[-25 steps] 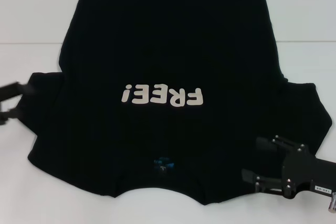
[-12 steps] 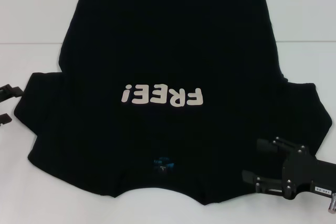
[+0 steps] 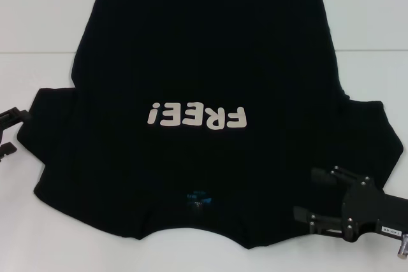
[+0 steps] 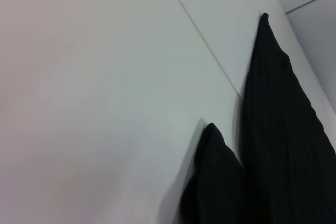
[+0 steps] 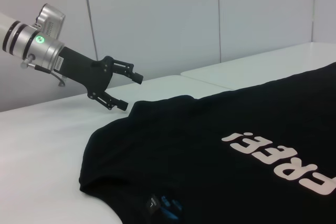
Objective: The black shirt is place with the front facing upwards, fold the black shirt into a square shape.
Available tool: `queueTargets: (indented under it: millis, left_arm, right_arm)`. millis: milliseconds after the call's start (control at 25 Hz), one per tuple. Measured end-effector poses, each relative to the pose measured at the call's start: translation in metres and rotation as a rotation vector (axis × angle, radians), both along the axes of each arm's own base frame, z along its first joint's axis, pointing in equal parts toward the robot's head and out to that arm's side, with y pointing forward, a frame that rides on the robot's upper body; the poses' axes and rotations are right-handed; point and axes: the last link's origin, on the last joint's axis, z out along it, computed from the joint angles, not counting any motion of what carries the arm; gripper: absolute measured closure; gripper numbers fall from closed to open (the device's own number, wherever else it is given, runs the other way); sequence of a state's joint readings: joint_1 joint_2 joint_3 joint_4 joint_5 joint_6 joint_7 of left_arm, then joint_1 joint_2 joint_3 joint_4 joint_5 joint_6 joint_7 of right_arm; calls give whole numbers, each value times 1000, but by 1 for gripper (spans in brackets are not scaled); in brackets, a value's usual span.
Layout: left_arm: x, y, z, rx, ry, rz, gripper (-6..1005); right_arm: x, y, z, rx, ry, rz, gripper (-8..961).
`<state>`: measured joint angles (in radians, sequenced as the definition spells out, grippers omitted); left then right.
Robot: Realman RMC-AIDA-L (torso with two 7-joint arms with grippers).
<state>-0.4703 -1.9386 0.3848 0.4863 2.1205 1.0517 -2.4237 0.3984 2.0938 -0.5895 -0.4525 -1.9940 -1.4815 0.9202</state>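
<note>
A black shirt [image 3: 204, 113] lies flat, print up, for folding. Both grippers, left [image 3: 9, 130] and right [image 3: 312, 193], wait open-fingered and empty at its sleeves.

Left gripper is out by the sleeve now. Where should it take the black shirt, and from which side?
Probably the left sleeve's outer edge, approached from the robot's left, low along the table. The black shirt lies flat, front up, so only its edges offer a pinchable lip. The left gripper is open beside that sleeve; the right gripper, also open, is over the right sleeve.
</note>
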Motion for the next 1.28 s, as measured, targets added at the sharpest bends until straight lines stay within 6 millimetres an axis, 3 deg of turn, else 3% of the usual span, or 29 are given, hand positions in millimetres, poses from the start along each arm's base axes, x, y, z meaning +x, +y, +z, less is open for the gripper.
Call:
queueTargets:
  millis: [1280]
  left_arm:
    - [7,9,-16,1,4,3,68]
  right_arm:
    - [-2,5,0,4,1,-5,37]
